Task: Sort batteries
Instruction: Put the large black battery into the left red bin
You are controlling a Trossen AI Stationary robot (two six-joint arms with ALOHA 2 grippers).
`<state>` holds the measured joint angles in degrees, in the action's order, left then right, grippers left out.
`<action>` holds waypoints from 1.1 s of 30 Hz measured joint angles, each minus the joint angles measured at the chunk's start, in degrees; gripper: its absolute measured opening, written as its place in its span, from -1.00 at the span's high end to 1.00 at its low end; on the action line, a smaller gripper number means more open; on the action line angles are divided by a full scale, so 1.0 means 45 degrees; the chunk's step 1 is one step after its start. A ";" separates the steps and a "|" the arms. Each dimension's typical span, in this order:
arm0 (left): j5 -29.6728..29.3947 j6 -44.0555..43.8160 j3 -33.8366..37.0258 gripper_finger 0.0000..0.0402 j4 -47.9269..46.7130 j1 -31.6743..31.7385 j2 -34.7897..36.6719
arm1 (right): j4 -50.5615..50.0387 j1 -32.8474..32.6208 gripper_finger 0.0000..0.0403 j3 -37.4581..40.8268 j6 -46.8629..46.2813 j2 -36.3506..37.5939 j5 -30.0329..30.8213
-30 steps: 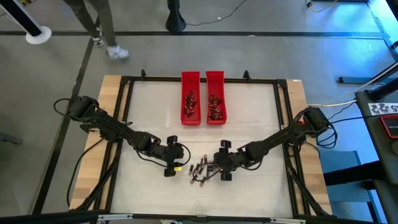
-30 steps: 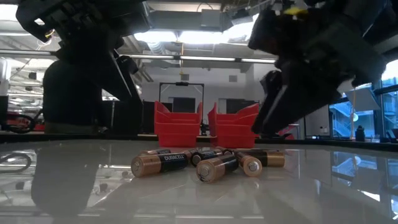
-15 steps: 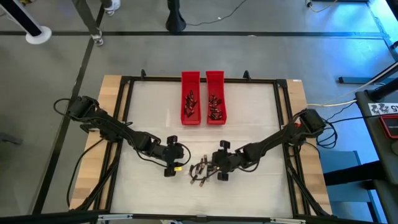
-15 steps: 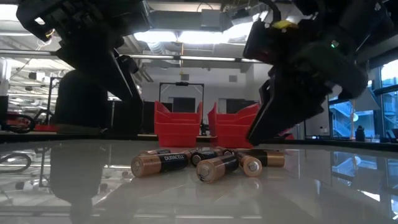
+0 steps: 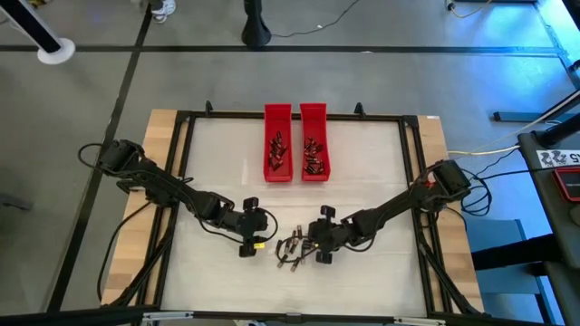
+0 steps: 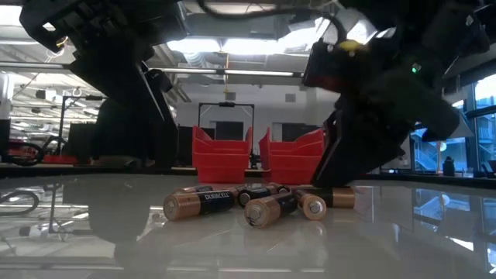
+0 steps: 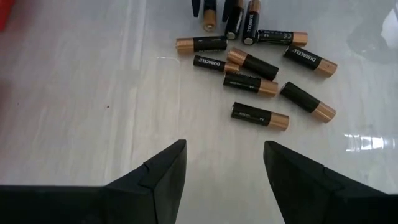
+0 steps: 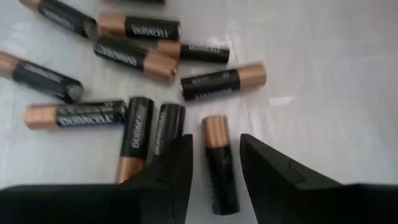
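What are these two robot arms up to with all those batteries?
They are sorting batteries. A loose pile of batteries lies on the table near its front, and some already sit in the two red trays farther back. The right tool is down at the pile, open around one battery but not yet closed on it. The left tool waits open beside the pile, holding nothing.
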<state>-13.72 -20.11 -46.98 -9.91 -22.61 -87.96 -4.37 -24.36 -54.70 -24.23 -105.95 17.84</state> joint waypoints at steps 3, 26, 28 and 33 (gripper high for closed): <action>0.0000 -0.0001 0.0000 -0.01 -0.0023 -0.0005 0.0000 | -0.0079 0.0000 0.34 -0.0032 -0.0014 -0.0194 0.0112; 0.0005 0.0084 0.0000 -0.01 -0.0053 -0.0087 0.0000 | -0.2102 0.1034 0.80 0.0082 0.0834 0.1478 0.0257; 0.0005 0.0154 0.0000 -0.01 -0.0044 -0.0087 0.0000 | -0.1818 0.1152 0.80 0.0036 0.1337 0.2166 0.0880; 0.0000 0.0154 0.0000 -0.01 -0.0013 -0.0073 -0.0002 | -0.0734 0.2020 0.80 -0.0027 0.2985 0.2949 0.0999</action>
<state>-13.71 -19.42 -46.98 -9.97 -22.94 -87.97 -7.68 -15.27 -54.83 -10.80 -92.68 22.34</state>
